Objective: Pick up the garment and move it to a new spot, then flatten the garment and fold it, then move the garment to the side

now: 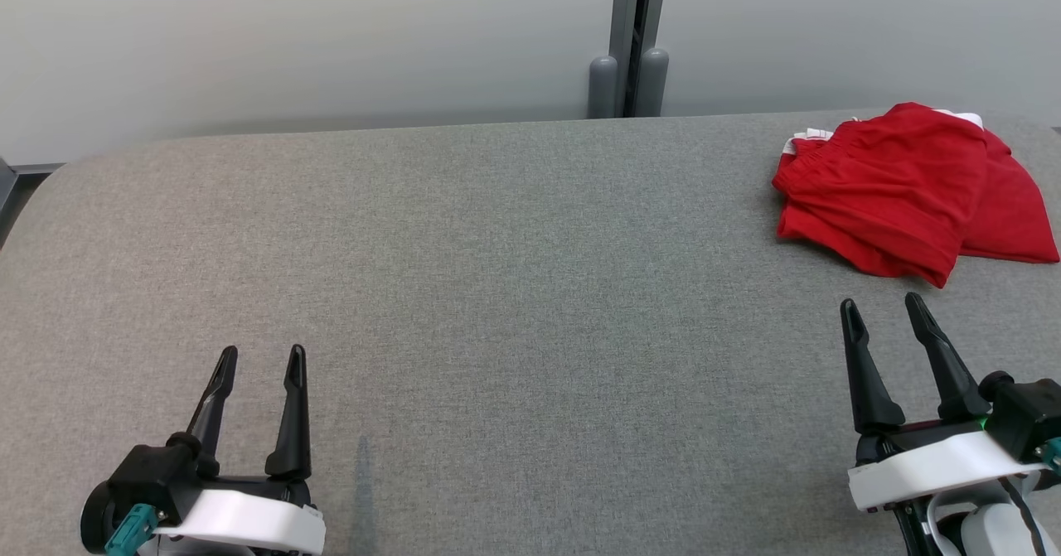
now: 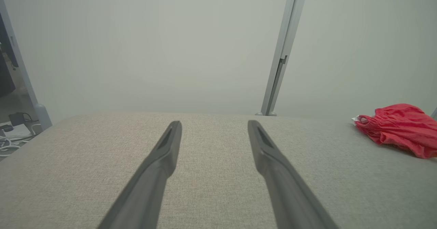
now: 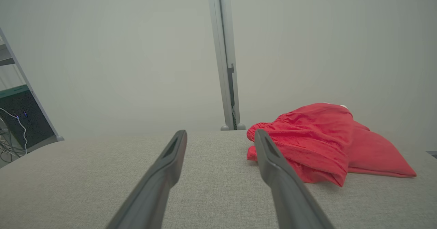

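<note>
Red garment [image 1: 887,191] on grey table [image 1: 497,249], left gripper [image 1: 263,349] and right gripper [image 1: 880,299] wide, empty, cables [image 2: 10,142] in left wrist view

Garment [image 1: 895,187]: red cloth, soft, matt, fine-knit look. Table [image 1: 497,291]: grey woven fabric cover, matt, slightly rough. Gripper fingers [image 1: 294,407]: black plastic, smooth, semi-matt.

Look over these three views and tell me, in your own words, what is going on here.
A two-armed robot faces a grey padded table with a red garment lying loosely bunched at its far right corner. Nothing is being handled: the left gripper and right gripper are both open and empty near the front edge. The right one is nearer the cloth but apart from it.
</note>
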